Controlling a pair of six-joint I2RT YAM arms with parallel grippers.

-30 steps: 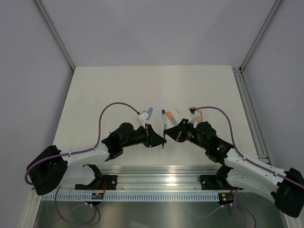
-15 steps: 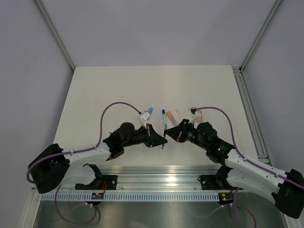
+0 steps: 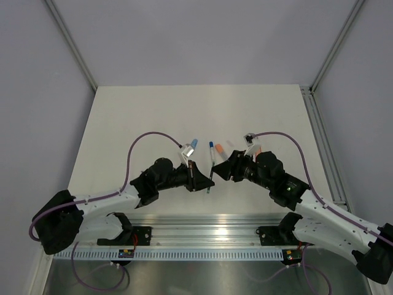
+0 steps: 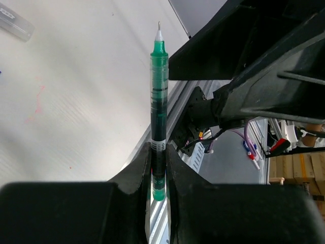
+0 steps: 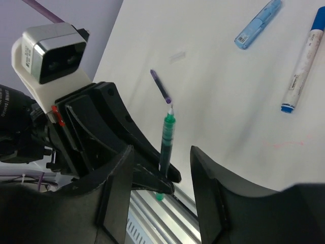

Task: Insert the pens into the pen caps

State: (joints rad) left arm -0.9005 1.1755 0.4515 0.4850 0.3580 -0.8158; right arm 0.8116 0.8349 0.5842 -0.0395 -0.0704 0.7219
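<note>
My left gripper (image 4: 158, 170) is shut on the lower barrel of a green-tipped pen (image 4: 158, 96), whose bare tip points away from the wrist. From above, the pen (image 3: 209, 187) hangs between the two arms near the table's front edge. My right gripper (image 5: 162, 185) stands open, one finger on either side of the pen (image 5: 166, 140) without touching it. On the table lie a white pen with a blue end (image 5: 303, 63), a light blue pen and a thin dark purple stick (image 5: 161, 86).
An orange-ended pen (image 3: 219, 149) lies beside the white one (image 3: 211, 149), behind the grippers. Its clear end shows far left in the left wrist view. The metal rail (image 3: 202, 233) runs along the near edge. Purple cables loop over both arms.
My right gripper's jaws have opened wide around the green pen and the wrist has drawn back a little. The left gripper keeps its hold on the pen.
</note>
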